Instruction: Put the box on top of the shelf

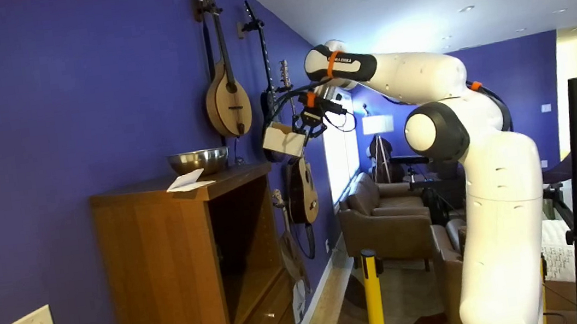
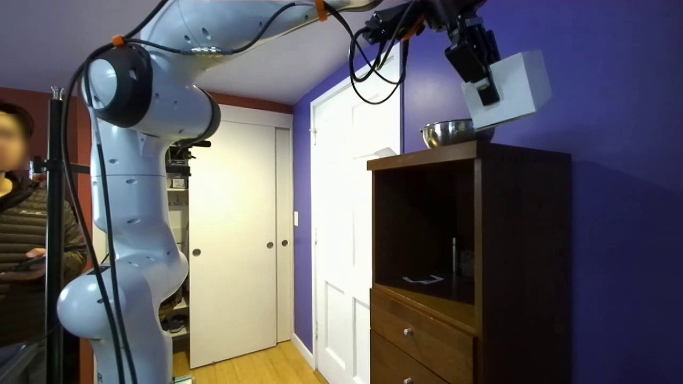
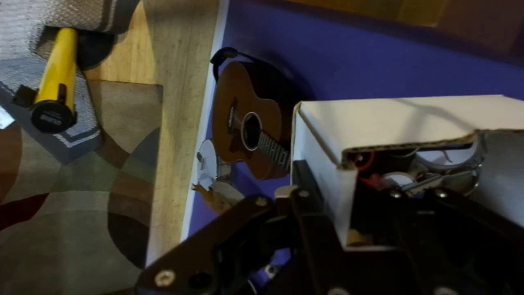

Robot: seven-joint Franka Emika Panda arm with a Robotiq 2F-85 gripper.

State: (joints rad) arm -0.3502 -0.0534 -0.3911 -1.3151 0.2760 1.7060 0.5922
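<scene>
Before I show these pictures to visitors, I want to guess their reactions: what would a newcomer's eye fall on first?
Probably the large white robot arm, prominent in both exterior views, whose gripper holds a tilted white box in the air. Next, perhaps, the stringed instruments hung along the purple-blue wall in an exterior view. Then the shiny metal bowl and folded white paper on top of the brown shelf.

1 gripper (image 2: 486, 92), 1 cardboard box (image 2: 513, 88), 1 wooden shelf unit (image 1: 161, 271), 1 metal bowl (image 1: 201, 161), 1 person (image 2: 26, 232) and 2 drawers (image 2: 429, 325) are showing.
</scene>
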